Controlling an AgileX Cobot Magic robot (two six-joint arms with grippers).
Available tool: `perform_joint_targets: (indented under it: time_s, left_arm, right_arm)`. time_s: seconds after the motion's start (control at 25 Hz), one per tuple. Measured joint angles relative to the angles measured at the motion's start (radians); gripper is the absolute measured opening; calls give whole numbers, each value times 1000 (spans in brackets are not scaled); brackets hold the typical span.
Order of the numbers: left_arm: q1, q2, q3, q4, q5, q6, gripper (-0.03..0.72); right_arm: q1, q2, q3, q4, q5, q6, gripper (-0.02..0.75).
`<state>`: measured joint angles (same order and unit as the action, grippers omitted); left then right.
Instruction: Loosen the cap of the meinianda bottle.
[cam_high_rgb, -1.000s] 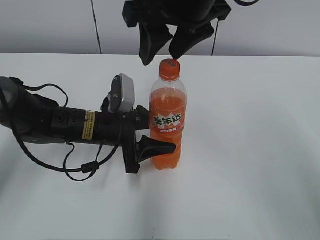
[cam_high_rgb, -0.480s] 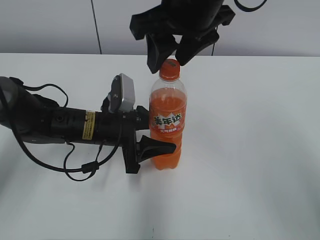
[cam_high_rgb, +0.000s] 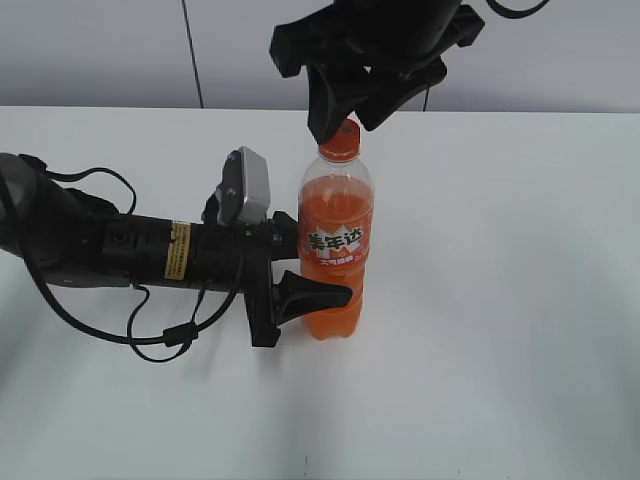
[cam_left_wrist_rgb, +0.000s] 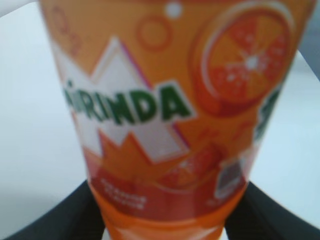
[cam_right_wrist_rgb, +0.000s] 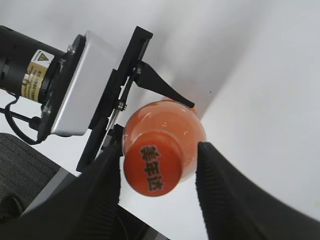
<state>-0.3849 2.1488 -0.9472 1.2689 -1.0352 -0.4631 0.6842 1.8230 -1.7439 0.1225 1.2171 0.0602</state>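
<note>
We see the bottle (cam_high_rgb: 335, 250) standing upright on the white surface, near the middle of the exterior view. It is clear plastic, filled almost to the shoulder with orange drink, and its lower body is ridged. An orange label wraps the middle, with dark green characters on white on the side facing us; on the side seen in the left wrist view (cam_left_wrist_rgb: 165, 115) we read green letters on a white jagged shape beside a sliced-orange picture. An orange ring sits at the neck. The cap (cam_high_rgb: 341, 139) is orange, round, still on the neck; from above (cam_right_wrist_rgb: 152, 170) its top carries dark printed characters.
</note>
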Motion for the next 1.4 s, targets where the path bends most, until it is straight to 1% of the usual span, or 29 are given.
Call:
perform_joint_targets:
  time_s: [0.68, 0.72, 0.84, 1.08, 1.16, 1.24, 1.4]
  left_arm:
    - [0, 0, 0, -1, 0, 0, 410]
    - [0, 0, 0, -1, 0, 0, 410]
    - [-1, 0, 0, -1, 0, 0, 410]
    - [-1, 0, 0, -2, 0, 0, 410]
    - [-1, 0, 0, -2, 0, 0, 410]
    - [-1, 0, 0, -2, 0, 0, 410]
    - [-1, 0, 0, -1, 0, 1, 410]
  right_arm:
    - [0, 17, 1, 3, 1, -3, 352]
    - [0, 17, 1, 3, 1, -5, 342]
    - [0, 17, 1, 6, 1, -16, 272]
    - [0, 17, 1, 8, 1, -75, 272]
    - [0, 17, 1, 8, 1, -150, 272]
    - [0, 17, 1, 11, 1, -265, 272]
    - [0, 17, 1, 16, 1, -621, 272]
